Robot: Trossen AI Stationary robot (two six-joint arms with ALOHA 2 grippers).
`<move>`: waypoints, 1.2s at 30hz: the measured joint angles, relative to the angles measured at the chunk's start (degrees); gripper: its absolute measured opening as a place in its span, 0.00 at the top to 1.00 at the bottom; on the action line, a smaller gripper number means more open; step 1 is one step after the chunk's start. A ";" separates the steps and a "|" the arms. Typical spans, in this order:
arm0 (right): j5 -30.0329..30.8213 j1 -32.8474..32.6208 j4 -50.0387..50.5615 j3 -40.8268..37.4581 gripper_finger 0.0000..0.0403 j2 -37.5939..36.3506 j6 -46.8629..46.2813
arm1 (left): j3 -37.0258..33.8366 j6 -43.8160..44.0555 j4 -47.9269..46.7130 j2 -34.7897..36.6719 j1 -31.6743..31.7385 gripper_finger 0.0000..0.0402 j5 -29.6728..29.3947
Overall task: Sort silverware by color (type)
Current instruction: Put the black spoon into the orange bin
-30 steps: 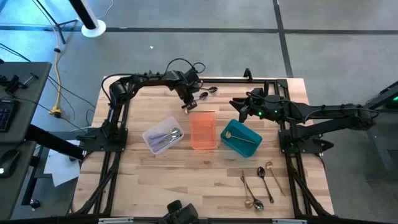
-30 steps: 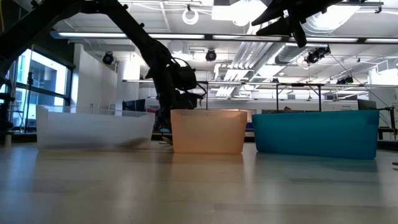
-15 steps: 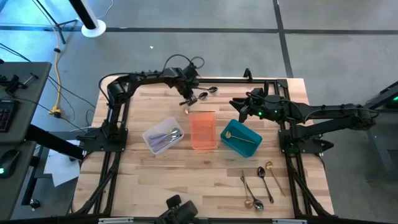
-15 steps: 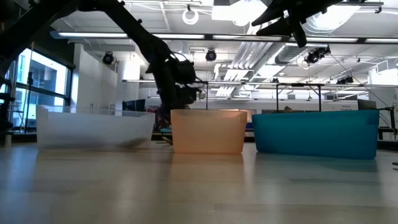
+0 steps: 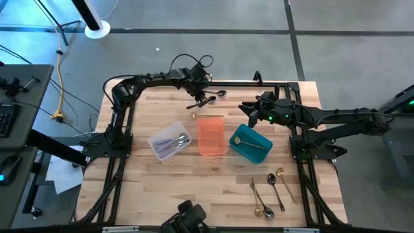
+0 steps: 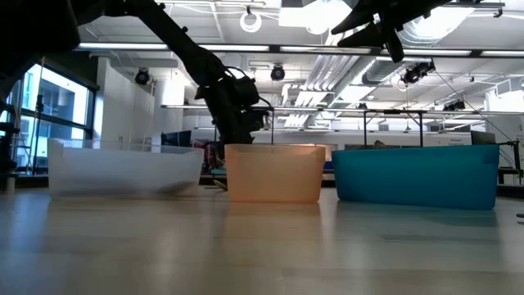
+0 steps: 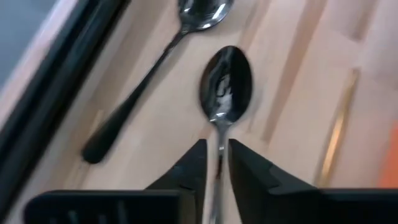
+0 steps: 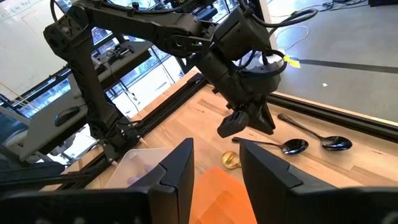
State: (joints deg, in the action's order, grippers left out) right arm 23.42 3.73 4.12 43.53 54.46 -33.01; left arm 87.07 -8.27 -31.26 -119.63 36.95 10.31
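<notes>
Two black spoons lie flat on the wood by the table's far edge: one (image 7: 225,81) with its handle running between my left gripper's (image 7: 217,149) slightly parted fingers, the other (image 7: 149,68) beside it. The fingers stand on either side of that handle, slanting down, and do not visibly touch it. A gold spoon (image 5: 194,116) lies behind the orange bin (image 5: 211,135). My right gripper (image 8: 214,168) hangs open and holds nothing, high above the far right of the table (image 5: 246,109).
A clear bin (image 5: 169,141) holds silver pieces; a teal bin (image 5: 251,144) holds a gold piece. Several more spoons lie at the near right. The black frame rail (image 7: 56,81) runs along the far edge, close to the black spoons.
My left gripper has moved up and toward the far edge, away from the gold spoon behind the orange bin, and now stands over the black spoons. The gold spoon has stayed on the wood.
</notes>
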 joint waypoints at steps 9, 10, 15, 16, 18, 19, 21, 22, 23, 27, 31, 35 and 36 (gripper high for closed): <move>0.00 0.02 -0.02 0.00 0.72 0.00 -0.01 | 0.00 0.21 -0.37 -3.88 0.10 0.68 2.73; 0.00 0.02 0.00 0.00 0.72 0.00 -0.01 | 0.00 -0.01 -0.24 -3.94 -0.10 0.67 2.00; 0.00 0.00 -0.02 0.00 0.72 0.00 -0.53 | 0.00 -3.69 0.96 -3.95 -1.54 0.67 -1.26; 0.01 0.00 -0.02 0.00 0.72 0.00 -0.90 | 0.00 -4.44 0.91 -3.97 -1.85 0.67 -2.34; 0.01 0.00 -0.02 0.00 0.72 0.00 -1.56 | 0.07 -5.96 0.64 -4.43 -2.49 0.67 -4.14; 0.00 0.00 -0.02 0.00 0.72 0.00 -1.56 | 0.15 -6.56 0.29 -4.53 -2.71 0.67 -4.46; 0.00 0.00 -0.02 0.00 0.72 0.00 -1.69 | 0.15 -6.89 0.17 -4.55 -2.97 0.67 -4.86; 0.00 0.00 0.00 0.00 0.72 0.00 -1.69 | 0.15 -6.89 0.16 -4.55 -2.97 0.68 -4.88; 0.00 0.00 -0.02 0.00 0.72 0.00 -1.71 | 0.15 -6.87 0.13 -4.55 -2.97 0.68 -4.84; 0.00 0.00 -0.04 0.00 0.72 0.00 -1.71 | 0.15 -7.32 -0.54 -4.59 -2.92 0.75 -4.52; 0.00 0.00 -0.04 0.00 0.72 0.00 -1.71 | 0.15 -7.40 -1.31 -4.59 -2.94 0.89 -2.99; 0.00 0.00 -0.02 0.00 0.72 0.00 -1.71 | 0.17 -8.43 -1.79 -4.59 -4.05 0.98 -4.78; 0.00 0.00 -0.02 0.00 0.72 0.00 -1.71 | 0.17 -8.57 -1.80 -4.59 -4.17 0.98 -5.10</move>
State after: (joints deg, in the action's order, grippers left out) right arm 23.42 3.73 4.10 43.53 54.46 -34.72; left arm 87.24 -16.84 -33.06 -124.22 32.78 5.21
